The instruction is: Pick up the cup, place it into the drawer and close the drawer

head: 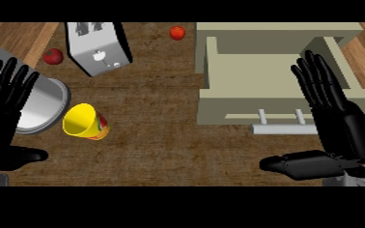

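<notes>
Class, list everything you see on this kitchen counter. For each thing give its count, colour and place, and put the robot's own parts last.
cup: one, yellow, standing upright, lower left of the counter
pot: one, silvery grey, left edge, just left of the cup
toaster: one, grey and white, upper left
red fruits: two, one left of the toaster, one at top centre
drawer: one, pale beige, pulled open at the right, with a light handle on its front
counter: one, dark brown wood
left hand: one, black, open, at the left edge over the pot
right hand: one, black, open, at the right over the drawer's front corner
</notes>
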`<state>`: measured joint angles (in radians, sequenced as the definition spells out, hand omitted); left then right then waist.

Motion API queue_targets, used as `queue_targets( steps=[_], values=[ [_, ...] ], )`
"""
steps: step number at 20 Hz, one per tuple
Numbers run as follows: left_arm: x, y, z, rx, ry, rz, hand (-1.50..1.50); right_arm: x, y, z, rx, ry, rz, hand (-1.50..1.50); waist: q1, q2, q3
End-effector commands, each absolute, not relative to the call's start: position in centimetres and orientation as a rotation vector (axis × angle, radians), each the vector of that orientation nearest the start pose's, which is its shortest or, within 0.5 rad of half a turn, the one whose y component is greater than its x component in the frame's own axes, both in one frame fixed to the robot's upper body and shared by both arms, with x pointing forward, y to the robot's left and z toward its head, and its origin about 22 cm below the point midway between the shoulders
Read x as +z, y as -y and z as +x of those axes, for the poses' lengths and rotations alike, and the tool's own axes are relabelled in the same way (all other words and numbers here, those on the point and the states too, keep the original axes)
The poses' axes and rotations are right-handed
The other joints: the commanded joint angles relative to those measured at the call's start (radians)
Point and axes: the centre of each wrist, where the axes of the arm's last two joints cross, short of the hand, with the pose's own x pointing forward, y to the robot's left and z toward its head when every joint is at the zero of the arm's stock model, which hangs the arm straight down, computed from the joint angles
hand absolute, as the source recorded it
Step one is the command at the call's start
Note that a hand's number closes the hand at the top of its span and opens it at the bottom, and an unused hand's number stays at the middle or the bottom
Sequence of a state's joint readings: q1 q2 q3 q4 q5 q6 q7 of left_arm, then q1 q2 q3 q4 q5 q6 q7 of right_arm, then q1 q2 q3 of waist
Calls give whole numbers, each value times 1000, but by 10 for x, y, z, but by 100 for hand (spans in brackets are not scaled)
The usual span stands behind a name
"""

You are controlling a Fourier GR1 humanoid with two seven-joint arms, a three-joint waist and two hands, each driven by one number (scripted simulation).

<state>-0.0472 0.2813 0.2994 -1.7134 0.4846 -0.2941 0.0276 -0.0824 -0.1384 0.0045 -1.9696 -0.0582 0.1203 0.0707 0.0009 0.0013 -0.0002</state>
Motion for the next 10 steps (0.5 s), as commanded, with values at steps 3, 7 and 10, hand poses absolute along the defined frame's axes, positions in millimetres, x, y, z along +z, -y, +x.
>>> queue_targets(
  steps=[3,7,10],
  values=[
    [43,-370,245,45,1760,-146,-150,123,247,262,242,1965,76,-150,0,0,0],
    [3,-386,239,65,1713,-101,-150,137,225,268,246,1993,74,-150,-2,1,-1],
    [-13,-388,251,73,1703,-99,-150,131,250,257,265,1995,86,-150,-7,0,0]
  ],
)
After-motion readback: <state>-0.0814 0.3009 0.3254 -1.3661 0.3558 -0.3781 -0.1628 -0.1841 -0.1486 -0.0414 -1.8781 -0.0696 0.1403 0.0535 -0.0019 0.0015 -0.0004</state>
